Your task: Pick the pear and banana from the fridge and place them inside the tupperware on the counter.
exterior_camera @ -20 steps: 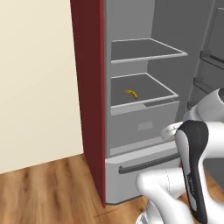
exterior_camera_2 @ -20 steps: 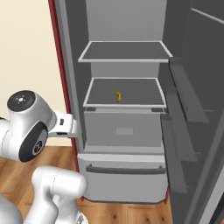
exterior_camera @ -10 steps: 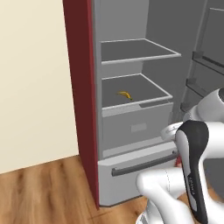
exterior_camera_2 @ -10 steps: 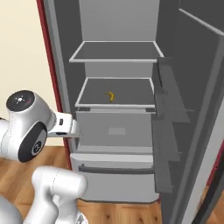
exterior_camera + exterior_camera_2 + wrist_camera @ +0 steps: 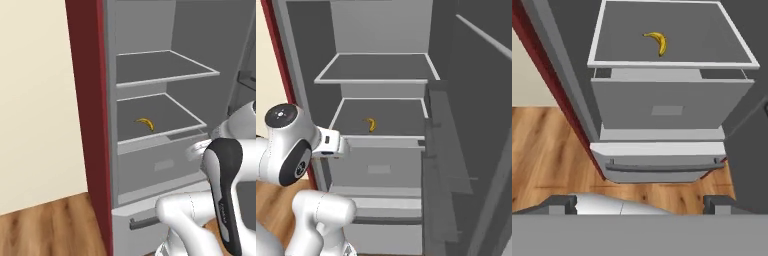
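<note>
The banana (image 5: 145,123) lies alone on the lower shelf (image 5: 406,117) of the open fridge (image 5: 165,165), toward the shelf's middle and close to its front edge. Its long axis runs roughly front to back with a slant: in the hand view the banana (image 5: 657,42) curves from a tip at upper left round to a tip pointing down toward the shelf's front, and in the right base view the banana (image 5: 371,124) reads as a short upright hook. The upper shelf (image 5: 165,67) above it is bare, and the drawer (image 5: 669,105) sits just under the lower shelf, shut. Against the earlier pictures both base views have shifted as a whole and the fridge looms larger, so the camera has moved nearer; the banana keeps its place on the shelf. The gripper (image 5: 642,205) is low in the hand view, its dark tips set wide apart at the bottom corners with nothing between them, well short of the fridge. The banana's dark tips are too small to make out, perhaps one darker end nearest the front.
</note>
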Tool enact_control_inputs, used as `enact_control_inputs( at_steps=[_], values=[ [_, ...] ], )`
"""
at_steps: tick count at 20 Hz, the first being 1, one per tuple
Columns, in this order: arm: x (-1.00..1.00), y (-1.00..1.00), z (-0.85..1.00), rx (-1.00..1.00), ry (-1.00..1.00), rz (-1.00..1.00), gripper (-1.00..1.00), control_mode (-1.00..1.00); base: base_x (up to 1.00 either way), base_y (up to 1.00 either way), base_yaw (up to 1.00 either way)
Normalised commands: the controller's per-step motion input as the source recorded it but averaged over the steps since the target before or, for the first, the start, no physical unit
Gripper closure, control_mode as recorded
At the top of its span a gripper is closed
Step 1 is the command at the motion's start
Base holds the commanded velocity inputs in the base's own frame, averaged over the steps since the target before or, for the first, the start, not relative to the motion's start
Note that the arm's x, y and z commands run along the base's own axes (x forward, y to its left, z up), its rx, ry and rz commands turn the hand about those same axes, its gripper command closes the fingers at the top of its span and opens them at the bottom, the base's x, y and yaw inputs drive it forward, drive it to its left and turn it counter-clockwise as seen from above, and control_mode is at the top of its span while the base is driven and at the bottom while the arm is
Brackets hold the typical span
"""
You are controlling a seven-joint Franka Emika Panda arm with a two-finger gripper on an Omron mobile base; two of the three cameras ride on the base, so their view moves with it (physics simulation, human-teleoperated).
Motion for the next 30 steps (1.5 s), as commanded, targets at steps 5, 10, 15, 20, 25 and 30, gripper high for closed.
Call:
enact_control_inputs(
  at_steps=[5, 10, 15, 20, 25, 30],
  values=[
    [0.00, 0.00, 0.00, 0.00, 0.00, 0.00, -1.00, 1.00, 0.81, 0.05, -0.01],
    [0.12, 0.00, -0.33, -0.01, -0.07, 0.00, -1.00, -1.00, 0.13, 0.00, 0.00],
    [0.29, -0.04, -0.53, -0.01, -0.19, 0.00, -1.00, -1.00, 0.00, 0.00, 0.00],
    [0.50, -0.05, -0.48, -0.01, -0.19, 0.00, -1.00, -1.00, 0.00, 0.00, 0.00],
    [0.57, -0.11, -0.37, 0.00, -0.07, 0.00, -1.00, -1.00, 0.00, 0.00, 0.00],
    [0.55, -0.13, -0.23, 0.00, 0.00, 0.00, -1.00, -1.00, 0.00, 0.00, 0.00]
  ],
)
